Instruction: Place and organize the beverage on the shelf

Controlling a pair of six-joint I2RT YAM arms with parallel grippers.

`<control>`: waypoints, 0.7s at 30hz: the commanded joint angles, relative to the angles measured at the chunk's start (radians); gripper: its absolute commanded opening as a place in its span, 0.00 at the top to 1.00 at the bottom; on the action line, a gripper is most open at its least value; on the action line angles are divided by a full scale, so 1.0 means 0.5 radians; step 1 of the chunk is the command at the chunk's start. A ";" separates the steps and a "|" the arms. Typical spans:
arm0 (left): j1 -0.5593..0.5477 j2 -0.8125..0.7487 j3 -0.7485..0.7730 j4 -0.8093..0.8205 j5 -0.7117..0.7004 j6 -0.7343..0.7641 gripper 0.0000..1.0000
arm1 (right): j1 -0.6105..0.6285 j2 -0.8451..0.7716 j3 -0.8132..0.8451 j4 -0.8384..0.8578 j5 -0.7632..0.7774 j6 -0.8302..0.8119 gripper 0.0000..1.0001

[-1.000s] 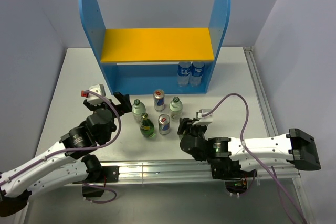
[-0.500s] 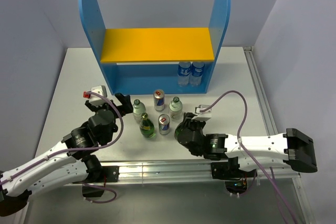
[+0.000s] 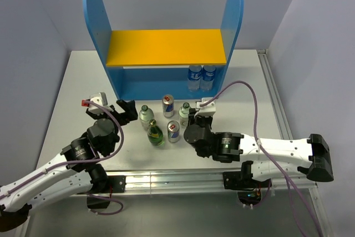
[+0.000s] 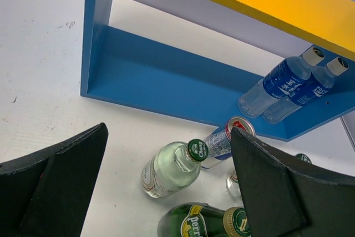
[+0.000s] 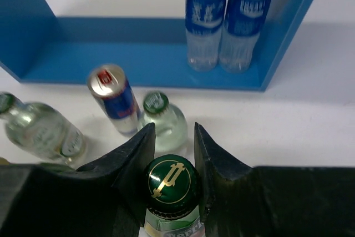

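Note:
The beverage stands in a cluster on the table in front of the blue shelf: two clear bottles, a dark green bottle and two slim cans. My right gripper is shut on the neck of a second green bottle, its gold-marked cap between the fingers. In the top view that bottle is hidden under the right gripper. My left gripper is open just left of the cluster, with a clear bottle beyond its spread fingers, untouched.
Two blue-labelled water bottles stand at the right end of the shelf's lower level. The yellow upper board is bare. Tall side panels bound the shelf. The right arm's cable loops over the table.
My right gripper has shut on the green bottle's neck and moved up. The left arm has drifted slightly left, its gripper still open.

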 commanded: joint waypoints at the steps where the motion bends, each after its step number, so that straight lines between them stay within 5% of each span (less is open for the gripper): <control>1: -0.007 -0.037 -0.024 0.083 -0.005 0.010 0.01 | -0.010 -0.102 0.285 0.427 0.235 -0.513 1.00; 7: -0.007 -0.061 -0.052 0.099 -0.005 -0.005 0.02 | -0.212 -0.080 0.549 0.894 0.046 -1.259 1.00; 21: -0.007 -0.043 -0.196 0.212 -0.079 -0.005 0.02 | -0.955 0.484 1.497 0.989 -0.464 -1.622 1.00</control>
